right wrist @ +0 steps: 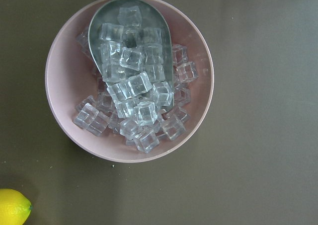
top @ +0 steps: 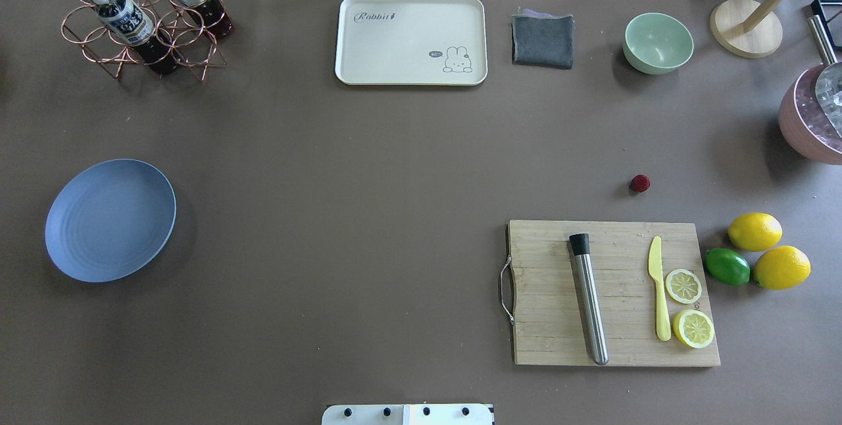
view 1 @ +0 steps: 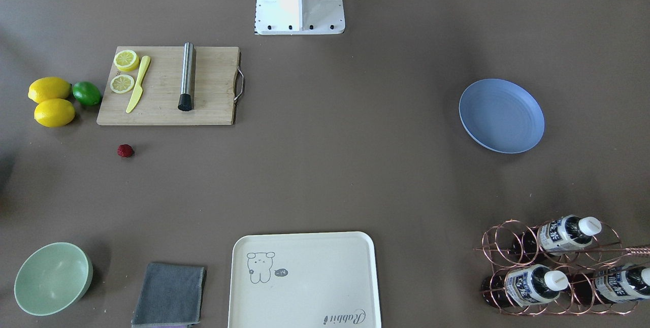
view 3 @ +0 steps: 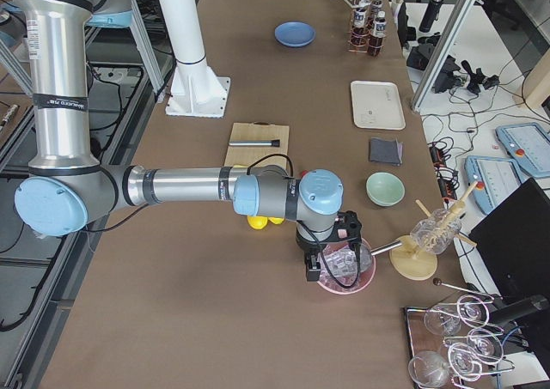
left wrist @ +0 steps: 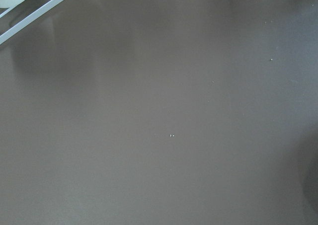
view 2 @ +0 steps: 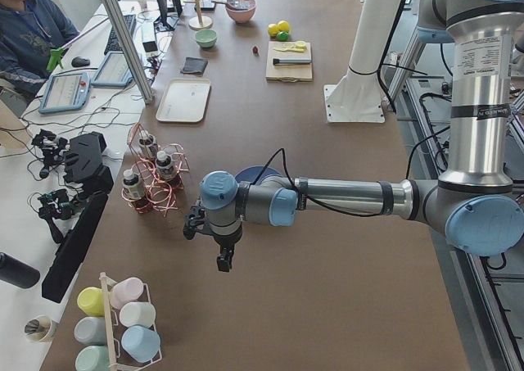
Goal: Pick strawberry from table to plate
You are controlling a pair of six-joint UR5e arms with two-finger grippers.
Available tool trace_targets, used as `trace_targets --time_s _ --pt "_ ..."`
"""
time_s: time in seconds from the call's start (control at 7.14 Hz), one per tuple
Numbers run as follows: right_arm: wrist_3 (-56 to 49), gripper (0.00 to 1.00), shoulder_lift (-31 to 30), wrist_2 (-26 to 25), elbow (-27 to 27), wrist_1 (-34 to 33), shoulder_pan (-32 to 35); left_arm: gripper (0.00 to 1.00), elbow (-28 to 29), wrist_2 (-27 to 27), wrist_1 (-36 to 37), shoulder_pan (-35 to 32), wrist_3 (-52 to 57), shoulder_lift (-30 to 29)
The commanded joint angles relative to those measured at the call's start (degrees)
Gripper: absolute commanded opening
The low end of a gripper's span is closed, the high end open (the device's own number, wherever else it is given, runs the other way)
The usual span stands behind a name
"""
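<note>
**Operator:** Where is the strawberry, and which step is in hand?

**Technician:** Use the overhead view, with 12 o'clock pointing away from the robot. The strawberry [top: 640, 183] lies on the surface [top: 395, 175], just off the far edge of the cutting board [top: 612, 293], which sits at its 6 o'clock. The plate [top: 110, 220] is at its 9 o'clock, well apart, with nothing on it. In my judgement the task is at the approach step, and no grasp is made yet.

**Operator:** What is the state of each claw?

**Technician:** The right claw [view 3: 314, 269] hangs over the pink bowl [right wrist: 49, 81] of ice cubes [right wrist: 134, 86], at 2 o'clock from the berry. The left claw [view 2: 223, 260] hangs over bare surface beyond the plate, toward 9 o'clock. Only the side views show the claws, so I cannot tell whether either is open or closed.

**Operator:** What does the next move call for?

**Technician:** It probably falls to the right arm, which is nearer. It should travel toward 8 o'clock, centre over the berry and descend. It should then close gently, since the target is small and round and could roll.

**Operator:** How much clearance is there?

**Technician:** The surface is open from 9 through 1 o'clock around the berry. The board edge limits the 6 o'clock side, and the lemons [top: 755, 231] and lime [top: 727, 266] lie at 4 o'clock. The carry line toward 9 o'clock runs over bare surface. The cream tray [top: 411, 40] sits at 10 o'clock, off that line. The plate's low rim calls for a release from above.
</note>
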Motion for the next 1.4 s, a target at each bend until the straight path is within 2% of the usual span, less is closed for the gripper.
trace_targets --time_s 0.0,0.28,0.7,0.98,1.26 --pt "0.0 1.00 -0.1 0.3 -0.1 0.0 0.0 0.98 -0.2 0.1 -0.1 0.0 0.1 0.2" --pt "0.0 1.00 -0.1 0.6 -0.2 -0.1 0.0 0.98 -0.1 0.1 -3.7 0.0 0.0 0.1" --pt "0.0 1.00 -0.2 0.5 -0.2 0.0 0.0 0.98 -0.3 0.1 -4.9 0.0 0.0 0.0" --pt "-0.1 1.00 -0.2 0.5 -0.2 0.0 0.0 0.98 -0.9 0.1 -11.7 -0.1 -0.3 0.4" --pt "-0.1 1.00 -0.2 0.5 -0.2 0.0 0.0 0.98 -1.6 -0.4 -13.9 -0.1 -0.4 2.2"
